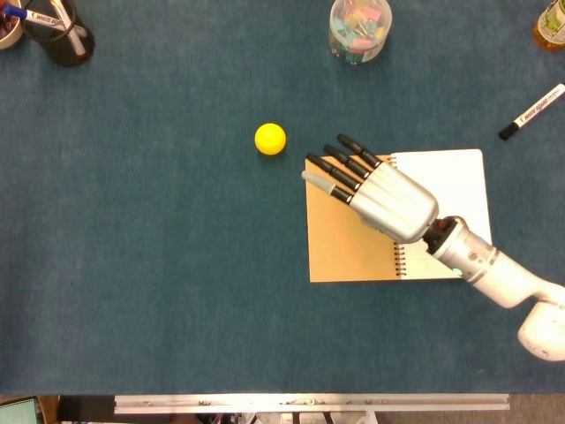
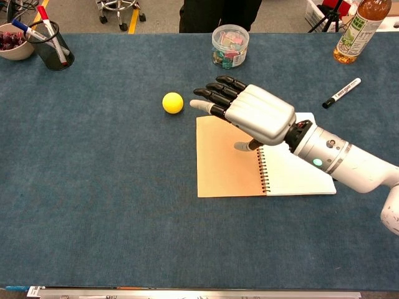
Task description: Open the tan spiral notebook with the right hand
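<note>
The tan spiral notebook (image 1: 349,243) (image 2: 227,165) lies open on the blue table. Its tan cover lies flat to the left of the spiral, and a white page (image 1: 446,190) (image 2: 299,174) shows on the right. My right hand (image 1: 375,190) (image 2: 252,112) hovers over the upper part of the cover, palm down, fingers stretched out and apart toward the upper left, holding nothing. Its thumb tip (image 2: 242,146) points down at the cover. My left hand shows in neither view.
A yellow ball (image 1: 270,139) (image 2: 173,103) sits left of the fingertips. A clear jar of clips (image 1: 359,28) (image 2: 230,45) stands behind. A black marker (image 1: 531,112) (image 2: 341,93) and an orange bottle (image 2: 361,28) are at the far right. A pen cup (image 1: 60,35) (image 2: 50,43) is at the far left.
</note>
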